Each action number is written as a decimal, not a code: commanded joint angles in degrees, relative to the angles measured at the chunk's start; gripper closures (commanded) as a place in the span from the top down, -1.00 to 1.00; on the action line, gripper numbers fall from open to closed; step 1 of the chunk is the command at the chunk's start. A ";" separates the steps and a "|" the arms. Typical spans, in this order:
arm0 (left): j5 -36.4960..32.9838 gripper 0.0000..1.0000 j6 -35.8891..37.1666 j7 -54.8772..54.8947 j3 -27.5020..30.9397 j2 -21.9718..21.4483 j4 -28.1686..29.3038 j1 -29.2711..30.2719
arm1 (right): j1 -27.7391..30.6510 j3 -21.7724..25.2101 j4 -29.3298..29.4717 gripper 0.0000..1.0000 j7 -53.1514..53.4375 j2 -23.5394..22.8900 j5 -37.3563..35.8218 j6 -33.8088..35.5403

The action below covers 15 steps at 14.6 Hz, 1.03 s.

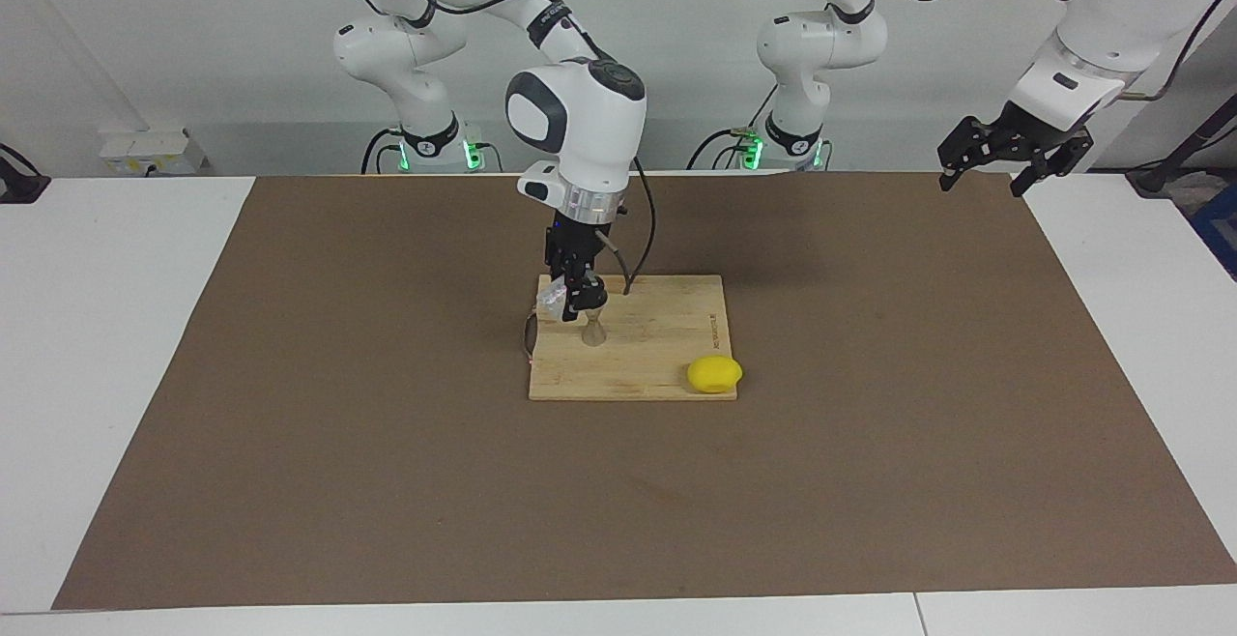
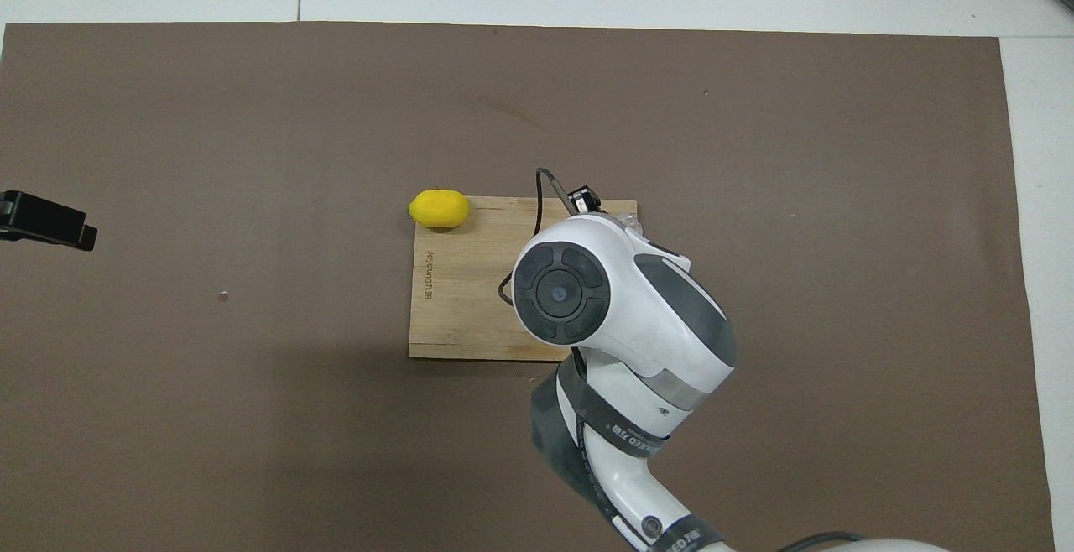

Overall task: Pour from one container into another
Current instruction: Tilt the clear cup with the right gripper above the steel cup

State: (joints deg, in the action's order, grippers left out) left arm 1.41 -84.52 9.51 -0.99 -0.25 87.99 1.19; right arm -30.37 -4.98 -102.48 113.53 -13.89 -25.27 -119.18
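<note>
Facing view: right gripper (image 1: 577, 300) over wooden board (image 1: 667, 365), fingers clamped on clear cup (image 1: 553, 299), tipped above jigger (image 1: 594, 328).
Jigger: upright on board, at ten o'clock from lemon (image 1: 714, 374).
Lemon: on board's corner.
Left gripper (image 1: 984, 172): fingers apart, holding nothing, waiting over brown mat's (image 1: 290, 404) edge.

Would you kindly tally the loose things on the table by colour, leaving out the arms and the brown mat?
Clear: 1, cup
Silver-grey: 1, jigger
Yellow: 1, lemon
Light wood: 1, cutting board
Total: 4
</note>
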 commanded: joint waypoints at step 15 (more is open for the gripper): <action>-0.97 1.00 0.23 -0.63 0.03 -1.77 1.84 -0.22 | 0.30 -0.39 -1.50 -1.00 5.38 1.33 2.31 -1.76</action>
State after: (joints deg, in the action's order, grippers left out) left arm 1.41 -84.51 9.51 -0.99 -0.25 87.99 1.19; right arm -31.14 -5.03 -103.75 117.79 -13.18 -26.08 -119.78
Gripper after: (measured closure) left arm 0.000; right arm 0.493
